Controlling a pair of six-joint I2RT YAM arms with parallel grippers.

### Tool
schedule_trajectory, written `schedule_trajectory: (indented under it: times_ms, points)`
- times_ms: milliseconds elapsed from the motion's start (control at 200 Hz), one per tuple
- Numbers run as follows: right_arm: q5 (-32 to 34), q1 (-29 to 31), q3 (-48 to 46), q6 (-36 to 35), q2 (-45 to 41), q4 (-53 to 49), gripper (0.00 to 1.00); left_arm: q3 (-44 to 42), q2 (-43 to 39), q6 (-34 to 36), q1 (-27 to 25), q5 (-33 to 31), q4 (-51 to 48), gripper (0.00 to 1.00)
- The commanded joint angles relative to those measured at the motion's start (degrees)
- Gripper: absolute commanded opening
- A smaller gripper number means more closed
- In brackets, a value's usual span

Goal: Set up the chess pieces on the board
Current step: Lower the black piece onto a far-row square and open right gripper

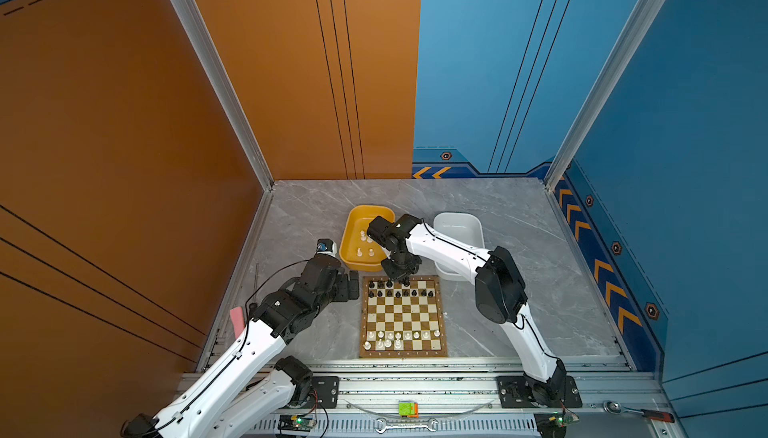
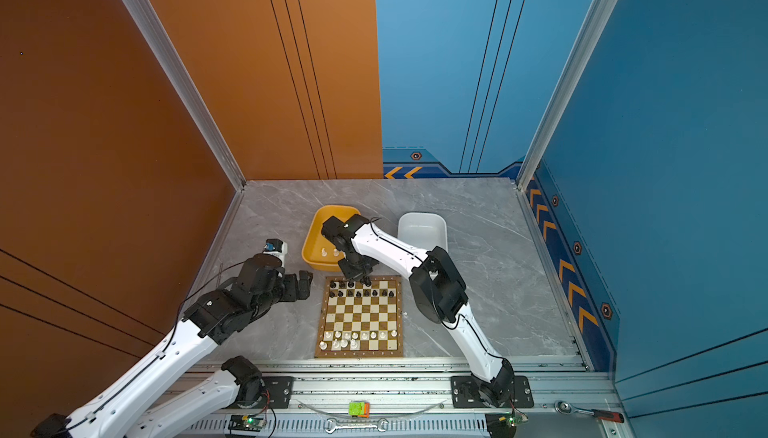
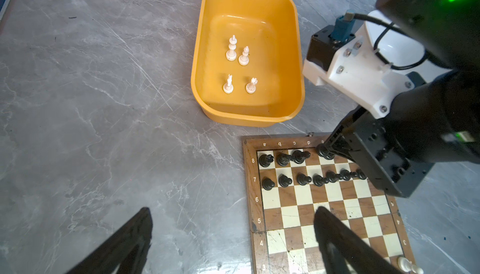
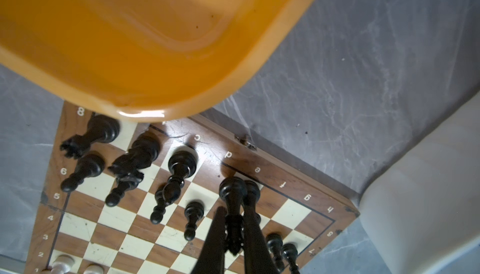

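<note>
Lettering on the board (image 3: 252, 189)
In the left wrist view its brown rim is showing letters a to e and numbers 8 down to 3; in the right wrist view, c to h and more numbers.

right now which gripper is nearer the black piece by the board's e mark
Right. The right gripper is shut on the black piece at the far row of the board; the left gripper hangs open beside the board's left edge.
</note>
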Motion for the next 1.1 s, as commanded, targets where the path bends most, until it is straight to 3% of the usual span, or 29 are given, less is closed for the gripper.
schedule_trajectory:
  times_ms: [0,676,1097]
  points:
    - [-1.5,0.0,1.0,-0.7,2.1,0.2,0.11,2.0,0.8,0.1,-0.3,-1.4,-1.2,0.98]
    - [-3.3,0.6,3.1,-0.8,4.1,-0.4,0.12,1.6,2.3,0.5,-0.1,-1.9,-0.6,0.98]
    - [-3.8,0.5,3.4,-0.2,3.8,-1.0,0.21,0.9,2.5,1.2,0.3,-1.7,0.3,0.98]
